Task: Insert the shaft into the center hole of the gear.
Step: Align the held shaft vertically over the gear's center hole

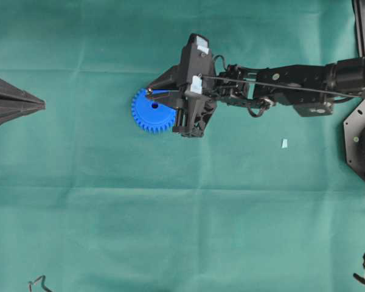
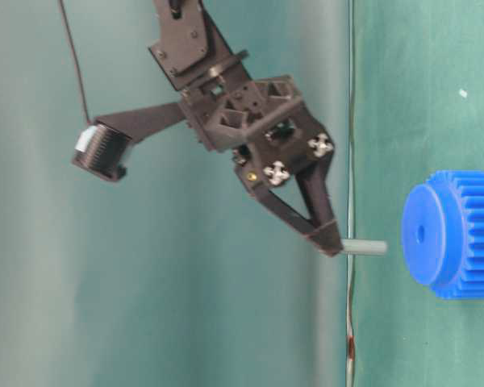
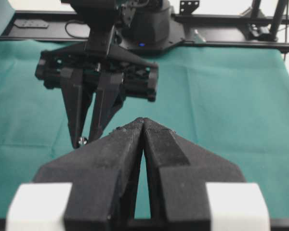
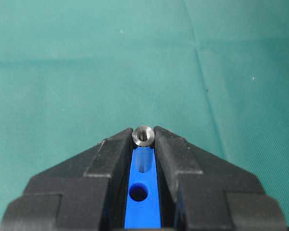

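The right claw (image 4: 143, 144) pinched the shaft (image 2: 364, 247) above the gear (image 1: 153, 111), near its center hole (image 4: 138, 193). The left claw (image 3: 143, 126) sat pressed together, holding nothing, well apart.

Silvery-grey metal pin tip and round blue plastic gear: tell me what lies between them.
Nothing: the table-level view shows a bare gap between pin and gear.

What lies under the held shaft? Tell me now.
In the right wrist view, under the shaft held by the right end effector sits the gear with its center hole. The fingers cover the gear's teeth there.
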Tool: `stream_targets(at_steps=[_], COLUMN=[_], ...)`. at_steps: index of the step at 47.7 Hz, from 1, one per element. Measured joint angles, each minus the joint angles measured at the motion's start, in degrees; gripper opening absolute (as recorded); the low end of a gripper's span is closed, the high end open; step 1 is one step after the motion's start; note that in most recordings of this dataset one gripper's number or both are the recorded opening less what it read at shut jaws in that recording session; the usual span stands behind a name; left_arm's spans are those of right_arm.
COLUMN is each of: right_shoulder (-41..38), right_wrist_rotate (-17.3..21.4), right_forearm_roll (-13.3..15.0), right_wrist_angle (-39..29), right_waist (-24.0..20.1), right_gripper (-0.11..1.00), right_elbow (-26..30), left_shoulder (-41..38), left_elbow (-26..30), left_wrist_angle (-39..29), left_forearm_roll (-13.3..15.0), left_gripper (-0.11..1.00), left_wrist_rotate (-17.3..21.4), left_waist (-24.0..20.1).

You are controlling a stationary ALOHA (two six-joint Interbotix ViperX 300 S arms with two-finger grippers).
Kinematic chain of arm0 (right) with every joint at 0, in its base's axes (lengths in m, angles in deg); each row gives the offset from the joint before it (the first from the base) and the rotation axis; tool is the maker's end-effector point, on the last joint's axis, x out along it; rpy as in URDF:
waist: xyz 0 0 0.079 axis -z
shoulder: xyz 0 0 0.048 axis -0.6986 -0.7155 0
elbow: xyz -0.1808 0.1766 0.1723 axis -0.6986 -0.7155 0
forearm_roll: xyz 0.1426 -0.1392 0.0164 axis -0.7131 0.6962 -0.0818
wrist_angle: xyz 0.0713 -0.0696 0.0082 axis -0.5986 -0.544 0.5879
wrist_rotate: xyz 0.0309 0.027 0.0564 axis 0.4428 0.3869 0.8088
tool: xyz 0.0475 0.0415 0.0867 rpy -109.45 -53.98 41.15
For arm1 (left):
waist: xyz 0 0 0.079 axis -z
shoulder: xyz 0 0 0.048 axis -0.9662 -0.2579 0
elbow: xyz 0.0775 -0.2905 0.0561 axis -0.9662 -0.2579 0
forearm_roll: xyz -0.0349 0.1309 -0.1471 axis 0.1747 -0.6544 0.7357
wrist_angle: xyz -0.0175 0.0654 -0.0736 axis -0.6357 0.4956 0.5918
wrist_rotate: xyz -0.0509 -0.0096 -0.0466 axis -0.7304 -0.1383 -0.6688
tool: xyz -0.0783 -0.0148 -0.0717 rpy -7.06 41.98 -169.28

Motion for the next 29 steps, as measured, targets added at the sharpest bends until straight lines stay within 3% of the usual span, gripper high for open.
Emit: stream_targets(at_steps=[12,29], right_shoulder=[-4.0,-2.3], right_wrist_rotate=[0.4,0.2], right_forearm_roll=[-0.1,-0.1], right_wrist_angle=[2.2,2.4], right_waist=[-0.1,0.0], right_gripper=[0.16,0.16], right_elbow=[0.4,-0.8], left_shoulder=[0.0,0.0], left_elbow=[0.0,0.0], left_wrist_angle=[0.0,0.0], left_forearm_roll=[0.0,0.0], left_gripper=[0.0,0.0], left_wrist_rotate=[0.0,0.0], left_waist=[0.0,0.0])
